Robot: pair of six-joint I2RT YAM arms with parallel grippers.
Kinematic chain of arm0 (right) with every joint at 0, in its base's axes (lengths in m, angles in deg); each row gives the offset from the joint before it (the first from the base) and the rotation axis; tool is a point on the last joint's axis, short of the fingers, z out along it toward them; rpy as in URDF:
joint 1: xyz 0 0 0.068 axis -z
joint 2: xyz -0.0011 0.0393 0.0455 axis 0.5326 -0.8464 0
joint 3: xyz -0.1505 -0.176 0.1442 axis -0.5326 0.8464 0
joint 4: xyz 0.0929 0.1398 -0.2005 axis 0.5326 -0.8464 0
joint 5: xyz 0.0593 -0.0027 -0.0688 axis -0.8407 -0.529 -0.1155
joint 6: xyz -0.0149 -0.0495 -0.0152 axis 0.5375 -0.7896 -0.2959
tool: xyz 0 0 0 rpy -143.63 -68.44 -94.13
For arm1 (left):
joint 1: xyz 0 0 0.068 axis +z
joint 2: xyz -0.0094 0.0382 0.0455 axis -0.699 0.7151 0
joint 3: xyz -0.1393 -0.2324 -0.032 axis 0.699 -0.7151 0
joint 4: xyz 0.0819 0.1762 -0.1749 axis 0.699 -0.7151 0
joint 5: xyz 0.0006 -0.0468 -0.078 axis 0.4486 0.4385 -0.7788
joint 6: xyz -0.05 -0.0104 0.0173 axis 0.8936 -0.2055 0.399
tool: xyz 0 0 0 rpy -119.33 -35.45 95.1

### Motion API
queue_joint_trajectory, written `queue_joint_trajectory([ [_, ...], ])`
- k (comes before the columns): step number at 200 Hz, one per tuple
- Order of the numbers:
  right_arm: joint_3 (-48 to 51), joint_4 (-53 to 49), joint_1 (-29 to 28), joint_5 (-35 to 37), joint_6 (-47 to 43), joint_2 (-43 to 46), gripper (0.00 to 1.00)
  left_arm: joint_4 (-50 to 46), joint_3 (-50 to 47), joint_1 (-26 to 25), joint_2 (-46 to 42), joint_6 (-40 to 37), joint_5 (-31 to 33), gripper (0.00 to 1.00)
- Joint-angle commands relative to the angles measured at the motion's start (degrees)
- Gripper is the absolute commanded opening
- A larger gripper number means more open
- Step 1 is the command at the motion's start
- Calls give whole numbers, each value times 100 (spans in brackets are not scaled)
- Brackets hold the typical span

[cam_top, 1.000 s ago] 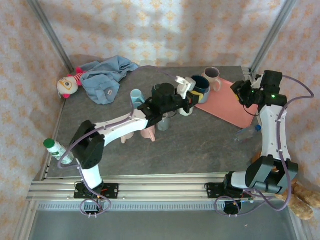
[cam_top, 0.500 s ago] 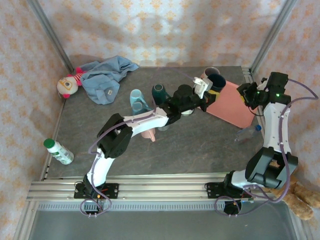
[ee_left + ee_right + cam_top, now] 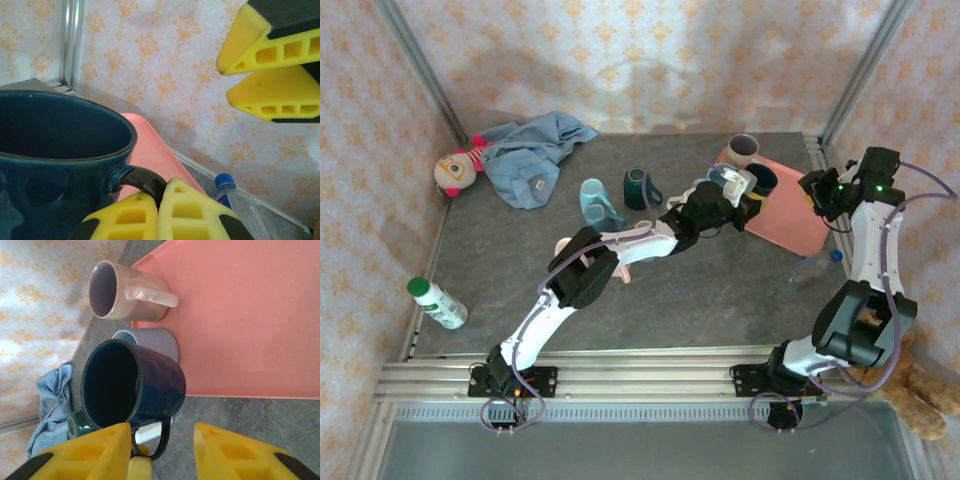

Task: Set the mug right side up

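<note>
Mug (image 3: 135, 385) is held mouth-up at the tray's (image 3: 240, 330) edge, handle clenched in the left pincer (image 3: 159, 202), likely to land upright, while the right pincer (image 3: 818, 190) waits parted, empty.

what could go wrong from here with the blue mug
1. The left gripper pinches the navy mug by its handle alone, so the mug might swing or slip.
2. The beige mug and grey cup stand close beside it, so setting it down could bump them.
3. It is at the edge of the pink tray and may land half on it and tip.
</note>
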Motion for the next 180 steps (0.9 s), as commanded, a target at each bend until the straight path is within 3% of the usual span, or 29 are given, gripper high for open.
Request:
queue_joint_trajectory([
  [1, 25, -72, 119, -62, -188, -49, 38, 679, 641, -79, 82, -19, 133, 0],
  [63, 111, 4, 468, -239, -216, -181, 38, 413, 1794, -134, 1074, 131, 317, 0],
  [180, 239, 133, 473, -219, -257, -294, 38, 103, 3215, -193, 2370, 375, 776, 0],
])
